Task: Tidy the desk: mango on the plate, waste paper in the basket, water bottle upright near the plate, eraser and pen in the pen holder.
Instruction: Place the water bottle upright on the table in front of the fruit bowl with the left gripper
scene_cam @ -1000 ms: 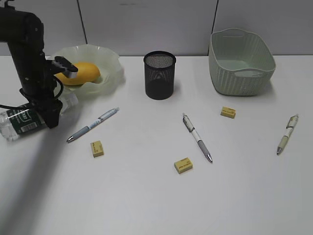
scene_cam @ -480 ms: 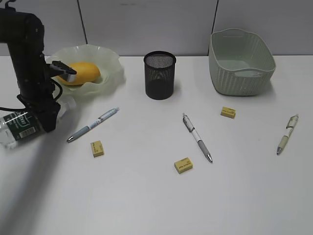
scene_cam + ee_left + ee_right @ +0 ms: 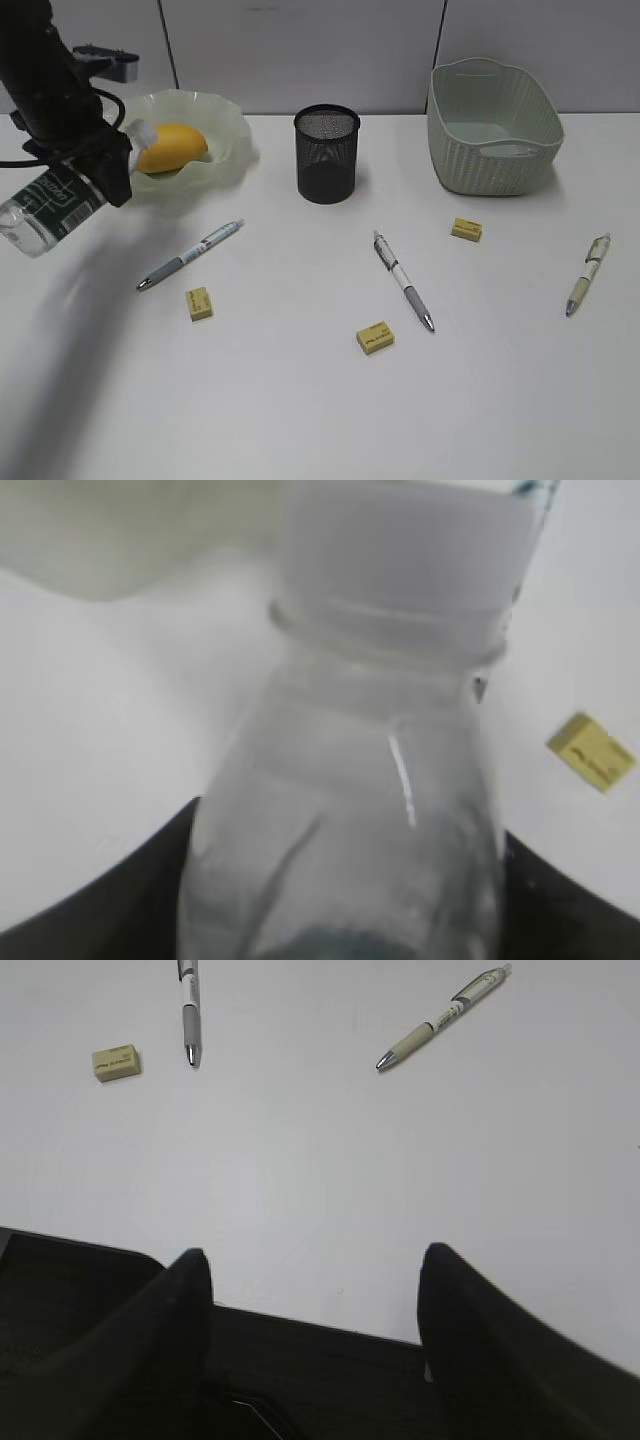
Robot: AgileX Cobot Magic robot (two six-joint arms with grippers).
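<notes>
Since the earlier frames the water bottle (image 3: 50, 205) has come up off the worktop (image 3: 300, 400): it lay on its side at the far left and now hangs tilted in the air, cap end toward the plate (image 3: 215, 150), base out toward eight o'clock. The left hand (image 3: 110, 175) has risen with it and is clenched around the bottle near its neck; in the left wrist view the neck and white cap (image 3: 400, 540) fill the picture. The mango (image 3: 170, 148) lies in the plate. The right hand (image 3: 315, 1270) hangs over bare worktop, fingers (image 3: 190, 1290) spread apart, touching nothing
</notes>
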